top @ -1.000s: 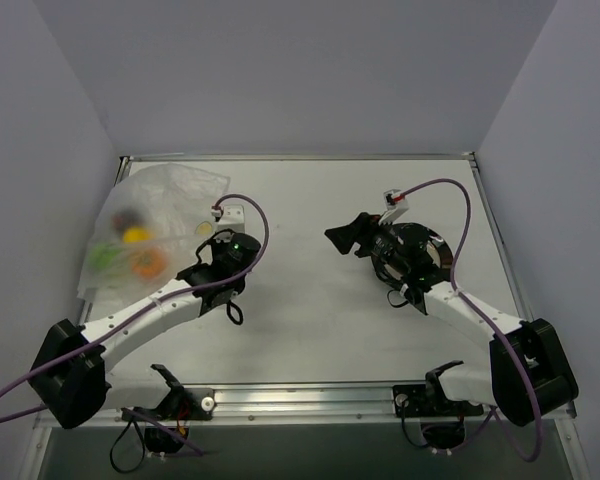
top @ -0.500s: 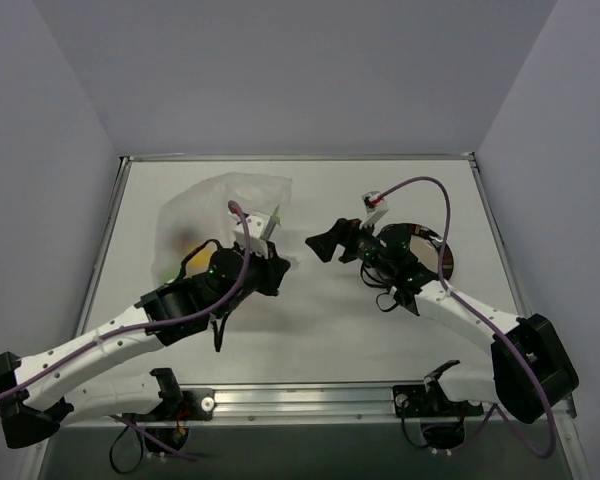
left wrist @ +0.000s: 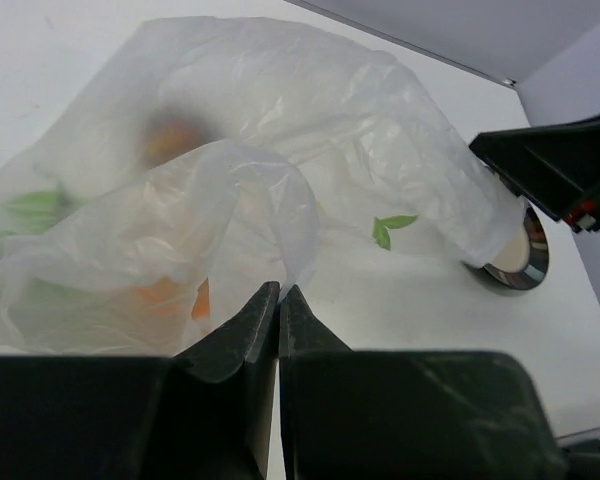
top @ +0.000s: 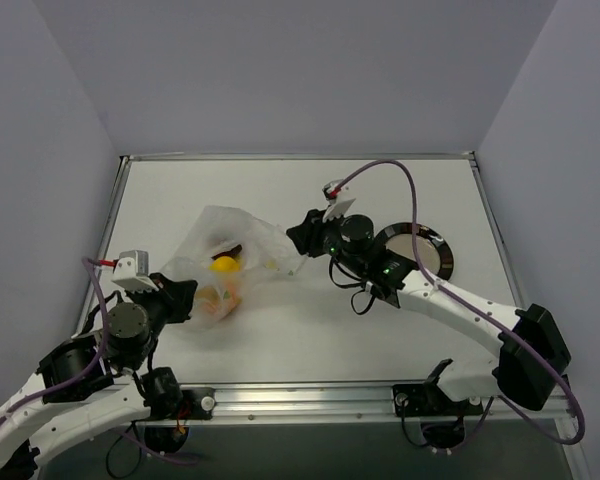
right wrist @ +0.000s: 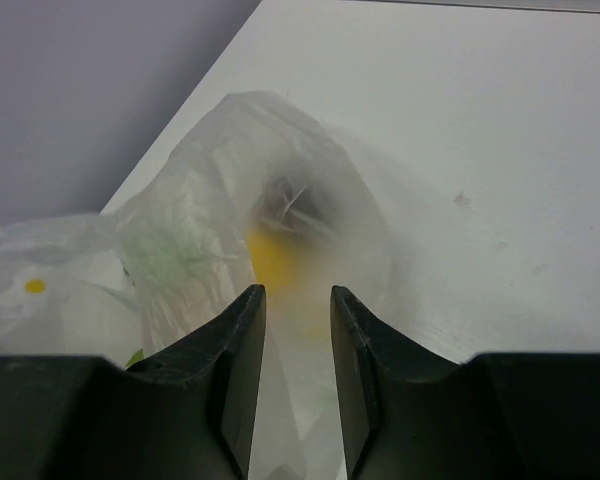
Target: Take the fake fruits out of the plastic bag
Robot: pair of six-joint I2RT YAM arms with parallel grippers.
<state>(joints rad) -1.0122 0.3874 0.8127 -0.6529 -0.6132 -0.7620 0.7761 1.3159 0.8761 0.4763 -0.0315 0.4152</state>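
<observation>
Plastic bag (top: 242, 240) lay mid-left on the worktop (top: 310, 330) with a yellow fruit (top: 224, 265) inside, and no fruit seemed to be out yet. Left tool (left wrist: 278, 292) was pinched shut on its film. Right tool (right wrist: 297, 295) was near the far end, jaws narrowly apart.

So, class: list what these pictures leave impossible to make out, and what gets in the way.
- Fruits: apart from a yellow one, fairly clear in the top view, only blurred orange and green patches show through the plastic bag's film; number and kinds unclear.
- Dark plate: top view, partly under the right arm; left wrist view, behind the bag.
- Right gripper: right wrist view, film shows beyond its jaws; how far off, unclear.
</observation>
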